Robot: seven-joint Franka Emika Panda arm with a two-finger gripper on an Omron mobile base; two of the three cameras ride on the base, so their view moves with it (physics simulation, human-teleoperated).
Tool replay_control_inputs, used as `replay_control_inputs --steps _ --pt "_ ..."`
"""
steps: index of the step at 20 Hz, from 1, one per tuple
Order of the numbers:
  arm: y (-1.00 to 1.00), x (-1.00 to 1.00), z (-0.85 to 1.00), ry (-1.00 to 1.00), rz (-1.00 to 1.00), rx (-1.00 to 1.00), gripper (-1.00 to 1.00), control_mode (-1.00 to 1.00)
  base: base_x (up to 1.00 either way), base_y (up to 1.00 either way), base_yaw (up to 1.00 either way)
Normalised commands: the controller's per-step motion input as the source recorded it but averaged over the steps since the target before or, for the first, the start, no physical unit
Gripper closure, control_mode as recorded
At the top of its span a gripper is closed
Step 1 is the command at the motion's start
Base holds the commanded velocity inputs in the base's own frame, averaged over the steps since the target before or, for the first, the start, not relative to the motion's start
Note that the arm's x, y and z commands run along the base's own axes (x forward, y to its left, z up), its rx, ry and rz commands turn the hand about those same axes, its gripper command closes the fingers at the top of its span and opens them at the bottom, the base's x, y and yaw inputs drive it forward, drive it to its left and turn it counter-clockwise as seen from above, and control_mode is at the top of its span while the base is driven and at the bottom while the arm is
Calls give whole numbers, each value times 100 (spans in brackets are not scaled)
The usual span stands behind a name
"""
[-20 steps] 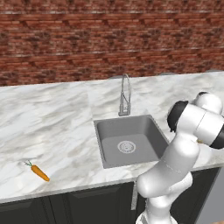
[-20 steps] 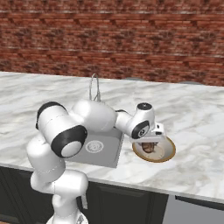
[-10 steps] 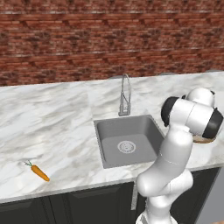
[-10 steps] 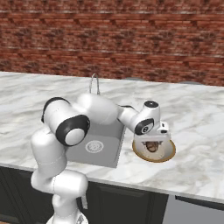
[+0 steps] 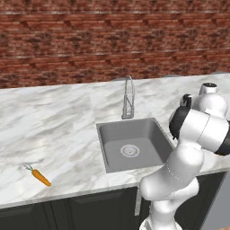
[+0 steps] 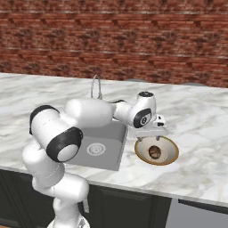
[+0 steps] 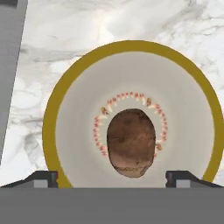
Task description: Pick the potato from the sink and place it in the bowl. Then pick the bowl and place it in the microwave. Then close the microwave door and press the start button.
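Potato is sitting in the bowl; your pincer is hanging above it with jaws apart.

The potato (image 7: 131, 143) is lying at the centre of the bowl (image 7: 74, 127), which is resting on the worktop (image 6: 200, 129) at about 3 o'clock from the sink (image 6: 100, 149). Your pincer (image 6: 153, 132) is holding nothing, both tips standing wide at the bowl's 6 o'clock edge in the hand view. Judging ahead: if you are gripping the shallow rim off-centre, the bowl may be tipping and the potato rolling out; a low sideways approach may be shoving the bowl across the worktop.
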Motion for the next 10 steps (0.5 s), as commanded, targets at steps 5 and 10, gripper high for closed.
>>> replay_control_inputs --steps 5,10 --pt "100 -64 -9 0 0 -36 -100 -100 0 0 0" --pt "60 -29 -22 5 0 -23 -100 -100 0 0 0"
